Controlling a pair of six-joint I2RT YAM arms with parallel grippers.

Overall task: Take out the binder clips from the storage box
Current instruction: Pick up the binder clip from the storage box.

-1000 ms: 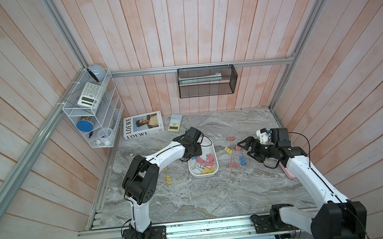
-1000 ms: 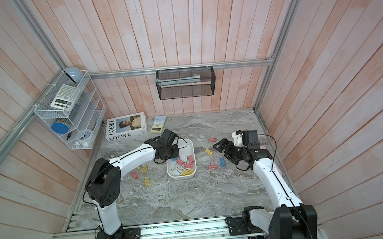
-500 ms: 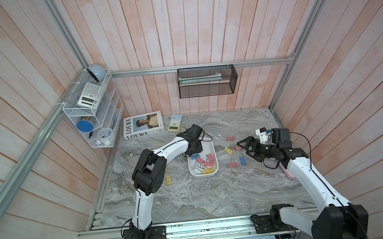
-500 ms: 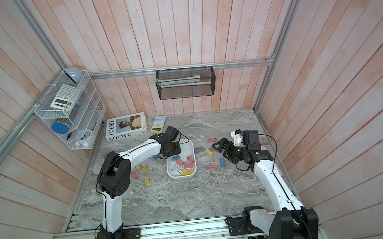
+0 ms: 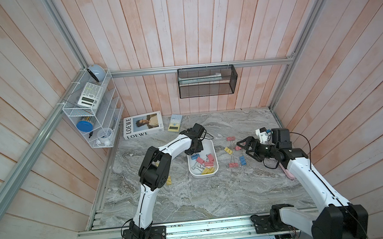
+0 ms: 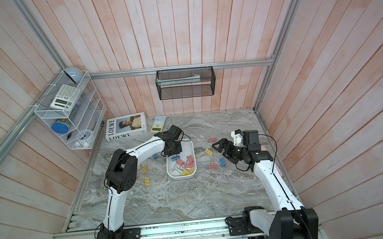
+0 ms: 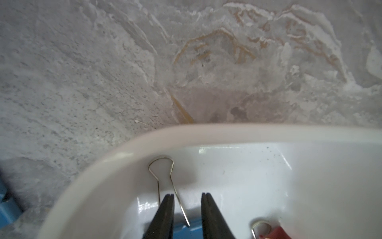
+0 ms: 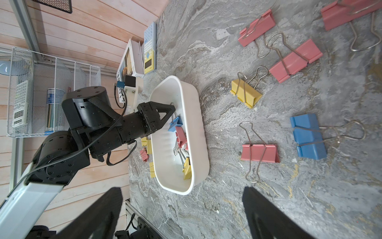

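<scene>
In both top views the only legible writing is "LOEWE", printed on the cover and spine of the book (image 5: 143, 124) at the far left of the marble table (image 5: 192, 199). The keys of the yellow-and-blue calculator (image 5: 175, 123) beside it are too small to read. The white storage box (image 5: 204, 175) sits mid-table, slightly left of centre, with pink, blue and yellow binder clips (image 5: 204, 162) inside. Loose clips (image 5: 233, 164) lie on the table to its right. The left gripper (image 5: 194, 151) dips into the box's far end. The right gripper (image 5: 241, 147) hovers above the loose clips, spread wide and empty. In a top view the left arm hides less, showing yellow clips (image 6: 145, 169) and one blue left of the box.

Only the left wrist view shows the grasp. The black fingers (image 7: 165, 215) stand a narrow gap apart, not clamped, and the wire handle (image 7: 174, 188) of a blue clip (image 7: 186, 227) runs between them, near the box's rounded corner.

The right wrist view shows the loose clips close up: pink, yellow and blue, all unmarked. It also shows the left gripper's finger over the blue clip inside the box. The book's lettering is mostly hidden there.
</scene>
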